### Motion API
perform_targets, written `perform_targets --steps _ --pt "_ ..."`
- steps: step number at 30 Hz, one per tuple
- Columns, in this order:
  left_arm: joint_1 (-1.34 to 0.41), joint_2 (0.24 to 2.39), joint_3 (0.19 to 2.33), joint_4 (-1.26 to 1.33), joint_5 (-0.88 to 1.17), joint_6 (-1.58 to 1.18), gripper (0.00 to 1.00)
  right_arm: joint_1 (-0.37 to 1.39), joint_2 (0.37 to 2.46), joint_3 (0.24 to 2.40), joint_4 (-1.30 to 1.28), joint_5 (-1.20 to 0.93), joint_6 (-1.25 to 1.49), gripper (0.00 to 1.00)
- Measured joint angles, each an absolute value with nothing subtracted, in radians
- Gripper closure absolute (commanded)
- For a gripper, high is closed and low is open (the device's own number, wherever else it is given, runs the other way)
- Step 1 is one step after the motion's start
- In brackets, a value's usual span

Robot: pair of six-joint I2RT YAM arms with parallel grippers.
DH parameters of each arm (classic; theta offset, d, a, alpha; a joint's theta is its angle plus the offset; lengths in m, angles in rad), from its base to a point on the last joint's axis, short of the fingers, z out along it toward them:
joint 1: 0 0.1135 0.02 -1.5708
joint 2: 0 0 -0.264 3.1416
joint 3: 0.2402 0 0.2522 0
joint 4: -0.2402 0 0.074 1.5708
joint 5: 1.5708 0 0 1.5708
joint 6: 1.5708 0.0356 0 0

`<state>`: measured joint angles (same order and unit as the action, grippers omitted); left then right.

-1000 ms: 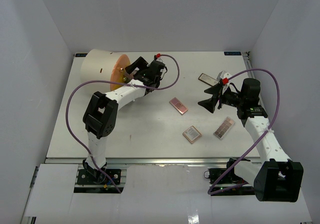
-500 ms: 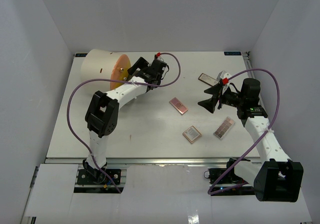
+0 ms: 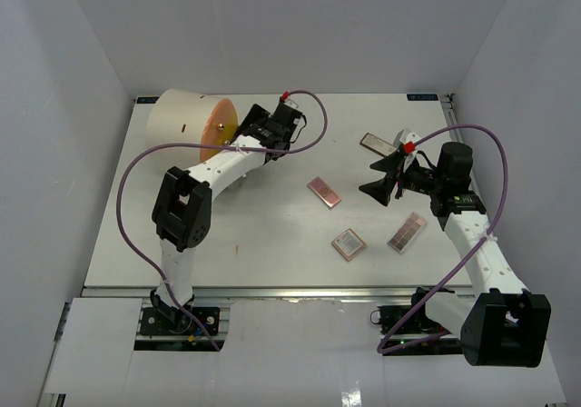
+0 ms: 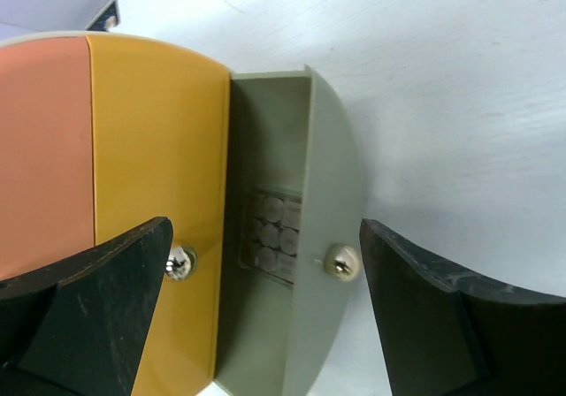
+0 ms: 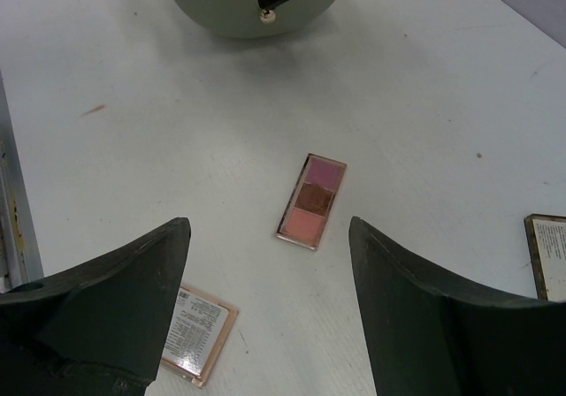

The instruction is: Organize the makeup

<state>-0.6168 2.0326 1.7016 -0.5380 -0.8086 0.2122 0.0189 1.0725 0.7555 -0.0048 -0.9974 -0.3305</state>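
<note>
- Top external view: the left gripper (image 3: 238,133) is right at the orange face of the cream cylinder (image 3: 182,121), far left.
- It's spread wide, nothing held, facing a pulled-out green drawer (image 4: 332,175) with a round-pan palette (image 4: 270,237) inside.
- The right gripper (image 5: 267,226) is wide open and empty too, aimed at the pink palette (image 5: 311,201) mid-table.
- Square palette (image 3: 349,243) and brown palette (image 3: 407,232) lie nearer, right side.

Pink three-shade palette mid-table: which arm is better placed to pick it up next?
Right. The right gripper, open, points at the palette, centred in its wrist view; the left gripper is away at the cylinder's open drawer.
</note>
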Motion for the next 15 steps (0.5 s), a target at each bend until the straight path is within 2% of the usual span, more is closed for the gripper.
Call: perform_targets --steps 3,7,12,15 --pt "-0.621 1.992 1.696 -0.558 -0.717 0.160 0.04 0.019 1.073 0.756 -0.005 -0.998 -0.331 0.21" --pt "-0.625 1.859 1.634 -0.573 -0.491 0.068 0.08 0.019 1.073 0.756 -0.005 -0.998 -0.331 0.21" --pt "-0.625 1.597 1.441 -0.508 -0.173 -0.039 0.08 0.019 1.082 0.759 -0.024 -0.997 -0.343 0.20" --pt "-0.623 1.423 1.269 -0.439 -0.016 -0.095 0.06 0.030 1.126 0.789 -0.076 -0.967 -0.354 0.15"
